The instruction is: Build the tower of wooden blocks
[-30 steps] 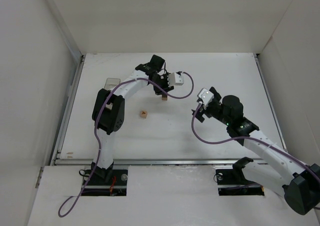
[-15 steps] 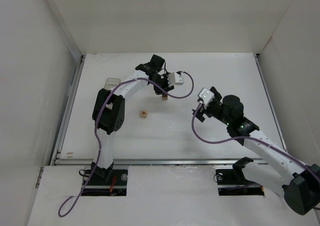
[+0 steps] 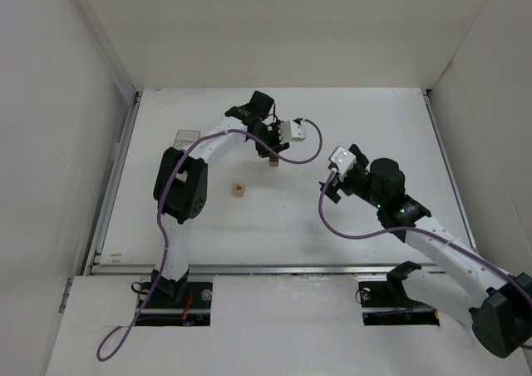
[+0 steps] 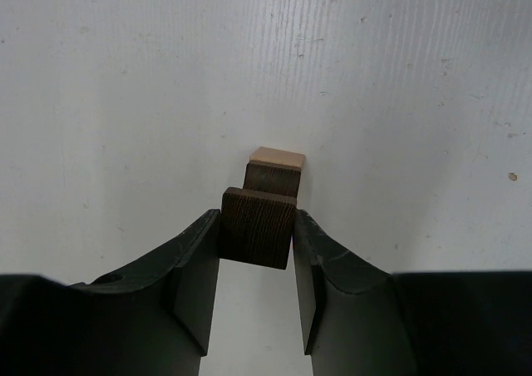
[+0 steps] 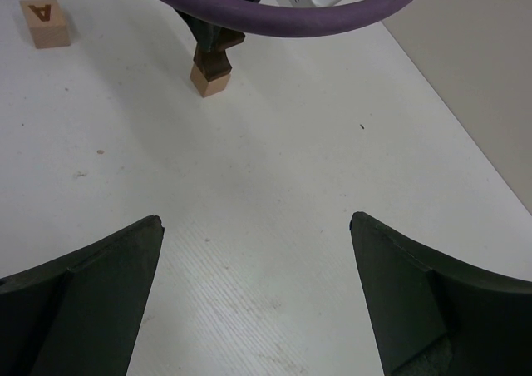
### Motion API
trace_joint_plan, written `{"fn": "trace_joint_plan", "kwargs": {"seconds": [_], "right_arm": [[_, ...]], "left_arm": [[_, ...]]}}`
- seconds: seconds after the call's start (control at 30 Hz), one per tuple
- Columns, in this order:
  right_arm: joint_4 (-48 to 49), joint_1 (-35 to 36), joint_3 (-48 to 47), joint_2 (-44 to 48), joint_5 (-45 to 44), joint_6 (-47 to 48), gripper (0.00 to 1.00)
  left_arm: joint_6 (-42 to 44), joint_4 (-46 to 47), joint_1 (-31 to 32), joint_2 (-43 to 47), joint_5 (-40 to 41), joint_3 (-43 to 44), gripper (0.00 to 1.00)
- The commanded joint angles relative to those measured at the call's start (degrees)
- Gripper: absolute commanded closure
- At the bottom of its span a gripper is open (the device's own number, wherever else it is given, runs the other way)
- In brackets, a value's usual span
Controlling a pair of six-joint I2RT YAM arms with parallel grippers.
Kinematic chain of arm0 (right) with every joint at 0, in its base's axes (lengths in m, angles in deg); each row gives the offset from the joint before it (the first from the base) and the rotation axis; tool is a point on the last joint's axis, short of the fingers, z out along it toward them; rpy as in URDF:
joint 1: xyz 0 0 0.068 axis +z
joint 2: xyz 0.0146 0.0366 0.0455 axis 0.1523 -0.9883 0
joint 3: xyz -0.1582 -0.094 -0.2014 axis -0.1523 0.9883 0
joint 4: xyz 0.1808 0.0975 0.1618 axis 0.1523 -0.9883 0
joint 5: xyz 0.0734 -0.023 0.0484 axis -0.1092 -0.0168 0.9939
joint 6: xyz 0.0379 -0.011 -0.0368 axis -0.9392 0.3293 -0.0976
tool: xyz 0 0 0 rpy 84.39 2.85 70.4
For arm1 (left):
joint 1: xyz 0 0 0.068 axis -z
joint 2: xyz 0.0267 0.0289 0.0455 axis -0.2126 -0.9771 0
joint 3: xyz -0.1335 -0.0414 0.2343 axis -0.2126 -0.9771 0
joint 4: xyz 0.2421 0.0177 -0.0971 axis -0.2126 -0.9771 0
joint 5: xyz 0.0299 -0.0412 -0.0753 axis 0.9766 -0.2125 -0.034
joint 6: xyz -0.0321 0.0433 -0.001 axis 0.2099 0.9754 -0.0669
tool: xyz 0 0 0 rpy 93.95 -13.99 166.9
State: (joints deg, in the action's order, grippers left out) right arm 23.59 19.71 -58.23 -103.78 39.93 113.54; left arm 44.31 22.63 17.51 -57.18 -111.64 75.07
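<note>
left end effector [image 3: 272, 154] — arm extended, clamping dark block [image 4: 258, 236] over tower [image 4: 275, 175] | right end effector [image 5: 255, 220] — jaws spread

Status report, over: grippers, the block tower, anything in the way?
Left gripper shut on dark block at tower top. Right gripper open, empty, standing apart. Lettered block loose, away from tower. Nothing in the way.

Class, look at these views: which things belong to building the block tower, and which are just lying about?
Belong to the job:
- left pincer, shut on a dark block
- the tower below it: brown cube on tan cube
- the lettered block, lying loose

Lying about:
- clear box near the table's left edge
- purple cable
</note>
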Motion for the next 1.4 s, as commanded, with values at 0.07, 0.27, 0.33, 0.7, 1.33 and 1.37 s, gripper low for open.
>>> {"fn": "trace_joint_plan", "kwargs": {"seconds": [0.07, 0.27, 0.33, 0.7, 1.33, 1.37], "right_arm": [[0.7, -0.3, -1.3, 0.2, 0.4, 0.4, 0.00], [0.7, -0.3, -1.3, 0.2, 0.4, 0.4, 0.00], [0.7, -0.3, -1.3, 0.2, 0.4, 0.4, 0.00], [0.2, -0.3, -1.3, 0.8, 0.4, 0.4, 0.00], [6.4, -0.3, -5.4, -1.7, -13.0, -15.8, 0.00], [6.4, -0.3, -6.5, -2.3, -13.9, -16.8, 0.00]], "left_arm": [[-0.4, -0.6, -0.3, -0.1, -1.1, 1.2, 0.60], [-0.4, -0.1, -0.3, -0.1, -1.1, 1.7, 0.42], [-0.9, -0.1, -0.3, -0.1, -1.1, 1.7, 0.41], [-0.4, -0.1, -1.7, 5.5, -2.9, -1.7, 0.41], [-25.2, 4.4, -11.5, 31.7, -4.9, -34.6, 0.00], [-27.1, 7.5, -10.5, 32.5, -2.8, -36.4, 0.00]]}}
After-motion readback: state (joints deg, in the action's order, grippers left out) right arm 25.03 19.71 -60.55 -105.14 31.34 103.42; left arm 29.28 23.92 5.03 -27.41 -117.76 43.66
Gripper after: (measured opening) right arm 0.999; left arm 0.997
